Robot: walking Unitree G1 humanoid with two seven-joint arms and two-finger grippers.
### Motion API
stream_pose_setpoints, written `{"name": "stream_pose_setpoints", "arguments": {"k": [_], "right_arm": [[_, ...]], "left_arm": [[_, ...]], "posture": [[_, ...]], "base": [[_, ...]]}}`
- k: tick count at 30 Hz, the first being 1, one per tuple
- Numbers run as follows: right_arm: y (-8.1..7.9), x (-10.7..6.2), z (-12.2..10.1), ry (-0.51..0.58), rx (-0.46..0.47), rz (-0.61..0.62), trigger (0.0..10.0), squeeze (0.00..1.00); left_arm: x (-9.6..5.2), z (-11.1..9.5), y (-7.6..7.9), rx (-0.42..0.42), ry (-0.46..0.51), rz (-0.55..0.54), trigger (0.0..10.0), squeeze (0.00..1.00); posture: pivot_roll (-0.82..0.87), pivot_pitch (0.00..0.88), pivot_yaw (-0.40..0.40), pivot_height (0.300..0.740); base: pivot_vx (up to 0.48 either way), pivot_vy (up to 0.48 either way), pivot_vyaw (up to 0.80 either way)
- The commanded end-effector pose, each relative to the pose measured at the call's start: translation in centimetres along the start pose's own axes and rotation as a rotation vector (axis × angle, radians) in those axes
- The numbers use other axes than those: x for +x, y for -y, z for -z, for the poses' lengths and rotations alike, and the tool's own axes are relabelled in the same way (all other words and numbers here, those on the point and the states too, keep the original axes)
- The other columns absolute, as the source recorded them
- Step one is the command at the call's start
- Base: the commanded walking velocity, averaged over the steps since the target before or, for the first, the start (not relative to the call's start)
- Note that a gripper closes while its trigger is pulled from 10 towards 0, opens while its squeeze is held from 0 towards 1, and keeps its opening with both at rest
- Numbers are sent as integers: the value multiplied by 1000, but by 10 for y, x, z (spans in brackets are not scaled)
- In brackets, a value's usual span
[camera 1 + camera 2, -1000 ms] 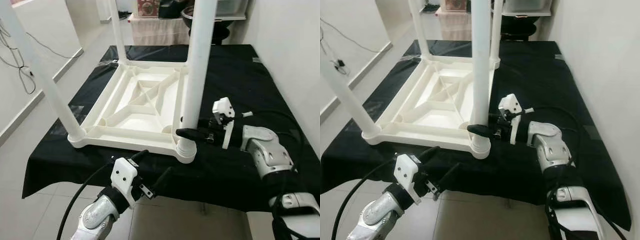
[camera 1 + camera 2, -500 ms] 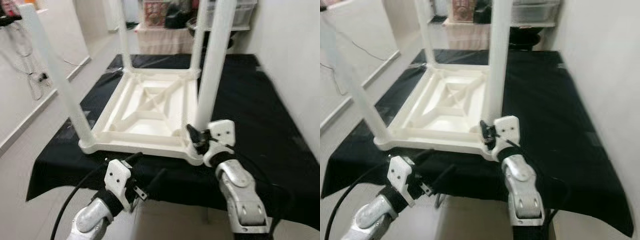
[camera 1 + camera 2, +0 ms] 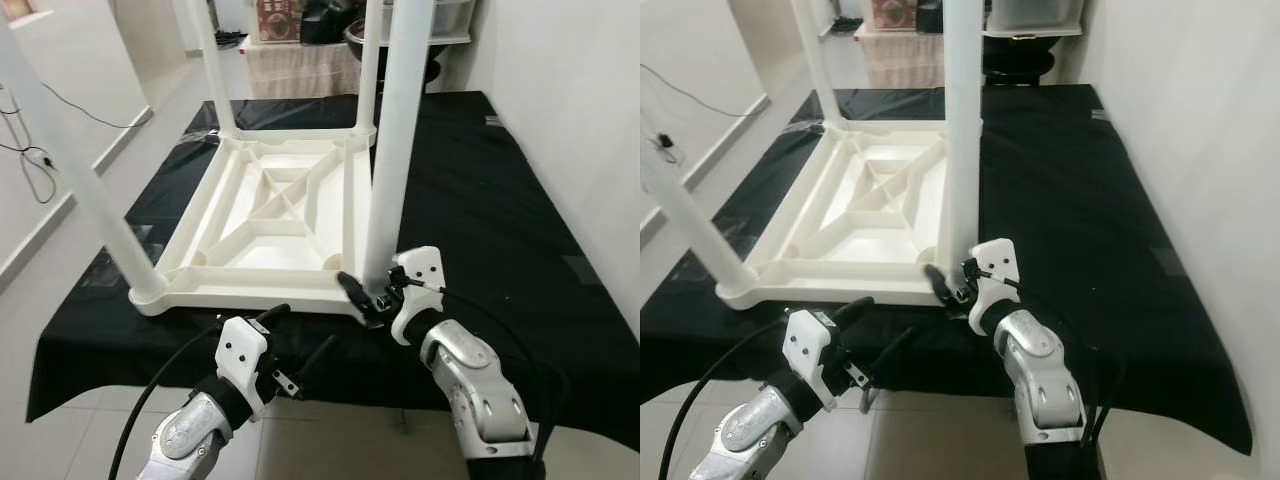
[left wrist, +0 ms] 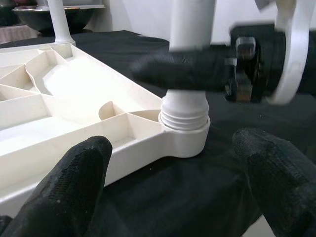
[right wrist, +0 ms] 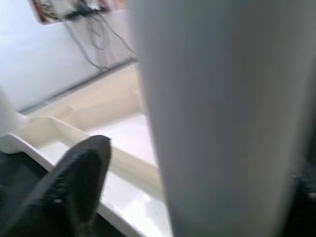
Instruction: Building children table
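My right gripper [image 3: 362, 297] no longer reaches in level from the right side at the near right table leg [image 3: 393, 150]; its forearm now comes up from below, fingers straddling the base of that leg at its threaded socket [image 4: 184, 129]. The head camera's framing shifts too, with slightly less floor showing at left.

You are looking at a smooth, glossy white plastic upturned table [image 3: 270, 215] sitting on matt black cloth [image 3: 480, 190].

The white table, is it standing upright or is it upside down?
Upside down. The table lies with its ribbed underside up on the black cloth, and its legs point upward.
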State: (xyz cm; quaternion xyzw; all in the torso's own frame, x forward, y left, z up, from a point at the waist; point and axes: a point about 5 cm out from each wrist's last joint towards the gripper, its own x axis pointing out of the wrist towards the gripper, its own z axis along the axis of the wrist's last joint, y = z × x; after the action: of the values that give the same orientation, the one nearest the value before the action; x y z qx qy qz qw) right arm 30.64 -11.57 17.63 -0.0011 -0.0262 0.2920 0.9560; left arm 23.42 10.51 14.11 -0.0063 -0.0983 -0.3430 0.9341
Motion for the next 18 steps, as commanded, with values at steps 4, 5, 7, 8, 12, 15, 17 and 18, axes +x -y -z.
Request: {"name": "stream_pose_setpoints", "arguments": {"k": [4,5,7,8,12,15,17,18], "right_arm": [[4,5,-5,-29,-85,-257,10000,0],[4,5,-5,-29,-85,-257,10000,0],[22,6,-12,-59,-136,-363,10000,0],[29,7,-16,-63,-149,-395,10000,0],[50,12,-33,-62,-178,-449,10000,0],[57,11,-40,-60,-166,-501,9922,0],[57,11,-40,-60,-166,-501,9922,0],[59,10,-43,-59,-151,-538,4471,0]], "left_arm": [[-3,4,-1,-9,-19,-10,10000,0],[-3,4,-1,-9,-19,-10,10000,0],[-3,3,-1,-6,-18,-15,10000,0],[-3,3,-2,-5,-17,-17,10000,0],[-2,3,0,-4,-15,-22,10000,0],[-2,3,1,-3,-14,-23,10000,0],[-2,3,1,-3,-14,-23,10000,0],[-2,3,1,-4,-14,-24,10000,0]], "posture": [[-33,113,22,740],[-33,113,22,740],[-30,112,17,740],[-30,112,17,740],[-18,113,8,740],[-17,115,5,740],[-17,115,5,740],[-17,116,4,740]], "base": [[0,0,0],[0,0,0],[0,0,0],[0,0,0],[0,0,0],[0,0,0],[0,0,0],[0,0,0]]}}
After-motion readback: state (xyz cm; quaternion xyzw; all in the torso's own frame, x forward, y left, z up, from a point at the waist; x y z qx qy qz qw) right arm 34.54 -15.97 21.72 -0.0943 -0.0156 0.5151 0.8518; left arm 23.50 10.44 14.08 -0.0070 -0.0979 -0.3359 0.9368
